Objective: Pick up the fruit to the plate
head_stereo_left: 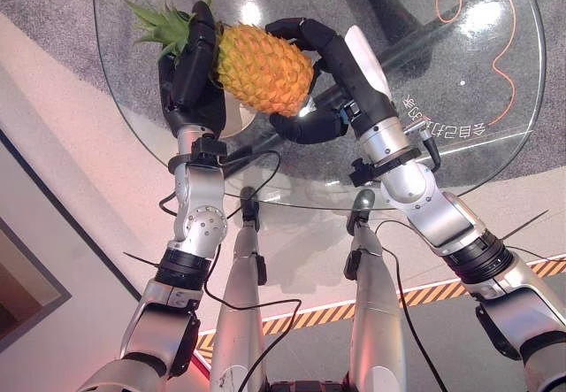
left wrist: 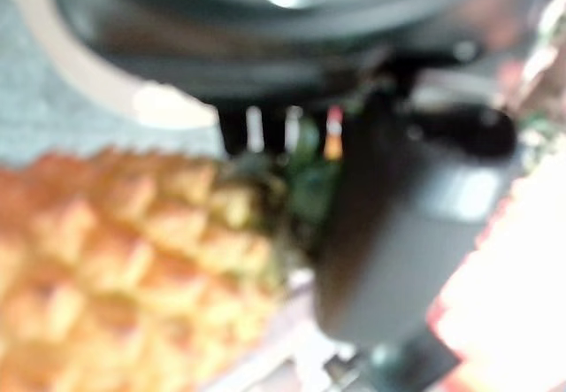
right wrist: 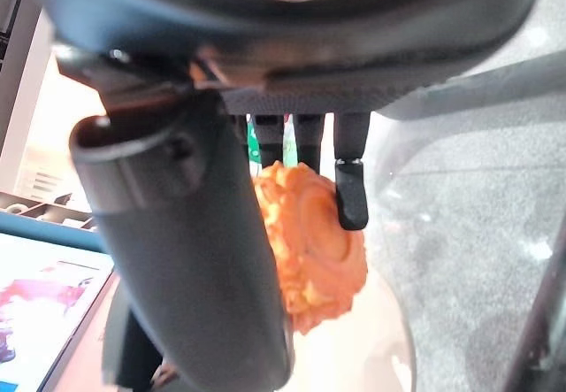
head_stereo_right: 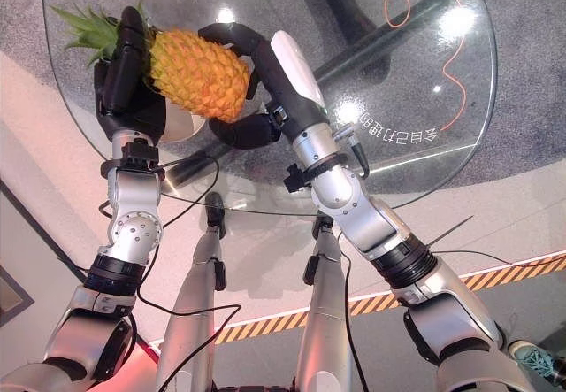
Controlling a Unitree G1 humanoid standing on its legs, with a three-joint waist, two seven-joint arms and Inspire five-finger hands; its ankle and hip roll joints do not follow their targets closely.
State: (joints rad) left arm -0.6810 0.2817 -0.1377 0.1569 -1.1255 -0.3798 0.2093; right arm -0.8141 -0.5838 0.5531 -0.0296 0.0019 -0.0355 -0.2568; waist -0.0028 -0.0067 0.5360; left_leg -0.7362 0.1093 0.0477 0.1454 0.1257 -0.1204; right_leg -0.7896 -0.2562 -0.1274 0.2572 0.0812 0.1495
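Lighting, as I read it from the feed: bright, overhead. Glare: white hotspots on the glass tabletop (head_stereo_left: 460, 73) near 12 and 2 o'clock. Left wrist view: badly blurred, pineapple (left wrist: 133, 259) soft, washed-out patch at 4 o'clock. Right wrist view: near thumb (right wrist: 186, 259) out of focus, background overexposed at 9 o'clock.
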